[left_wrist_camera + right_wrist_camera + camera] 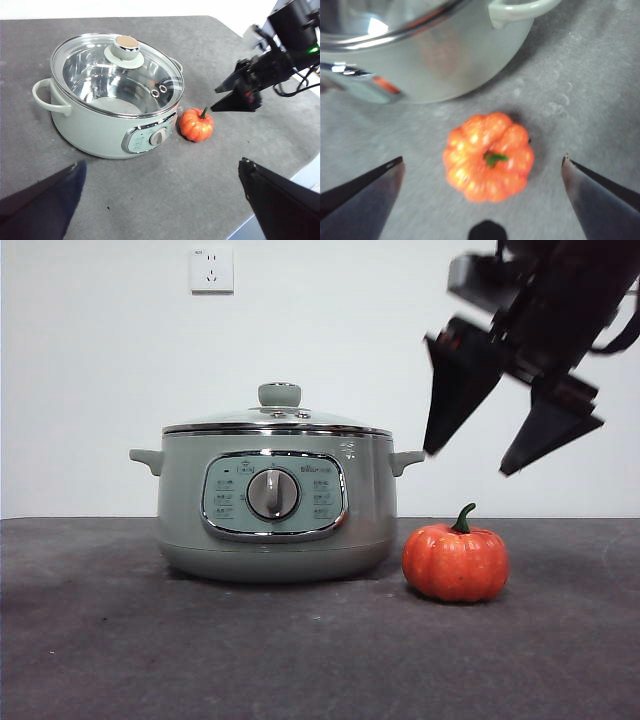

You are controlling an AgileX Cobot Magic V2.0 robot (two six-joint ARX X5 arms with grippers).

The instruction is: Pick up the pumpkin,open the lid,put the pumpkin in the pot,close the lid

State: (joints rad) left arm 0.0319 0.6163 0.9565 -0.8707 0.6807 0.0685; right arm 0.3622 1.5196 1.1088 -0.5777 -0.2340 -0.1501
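My right gripper (466, 463) hangs above the pumpkin (456, 562), jaws spread wide and holding nothing; the right wrist view shows the pumpkin centred between them, stem up. The pumpkin sits on the dark grey counter (100, 640) just beside the pot (275, 500), on the side of one small handle, apart from the wall but close. The left gripper (160, 200) waits high over the near edge of the counter, jaws likewise apart and empty. The lid (277, 420) is seated on the pot, clear glass dome, chrome rim, round sage knob on top. Pumpkin: small, squat, ribbed, orange-red with a glossy, faintly mottled skin and a curved green stem. I judge it light and probably a little yielding, a foam or plastic toy; the ribs should give the jaws some bite. Best hold is across the widest part of the body, jaws low on opposite sides, clear of the stem. Pot: smooth glazed-looking green shell, polished steel bowl inside, silver dial in a chrome-framed panel. The lid looks heavy for its size and breakable; the knob is the only sensible place to take it.
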